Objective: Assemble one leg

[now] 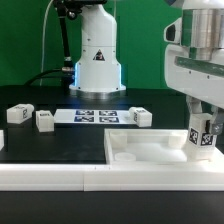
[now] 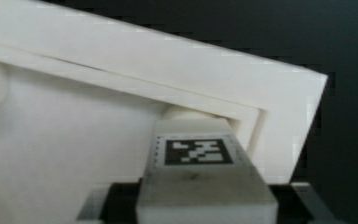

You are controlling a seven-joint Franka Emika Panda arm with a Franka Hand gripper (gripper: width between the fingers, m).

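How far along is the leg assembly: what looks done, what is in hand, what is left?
Done: the leg stands upright at the white panel's corner. In hand: the gripper grips it there. Left: seating cannot be confirmed, and release remains; three loose legs lie on the table.

- You can count four small white legs: leg one (image 1: 18, 113), leg two (image 1: 45, 119), leg three (image 1: 140, 116) and leg four (image 1: 203, 140).
- You have one big flat white panel (image 1: 150, 152).
- You have one marker board (image 1: 95, 116).
- You have one robot arm (image 1: 97, 58) with one gripper (image 1: 203, 127).
- You have one black table (image 1: 60, 146).
- You have one long white bar (image 1: 50, 177).
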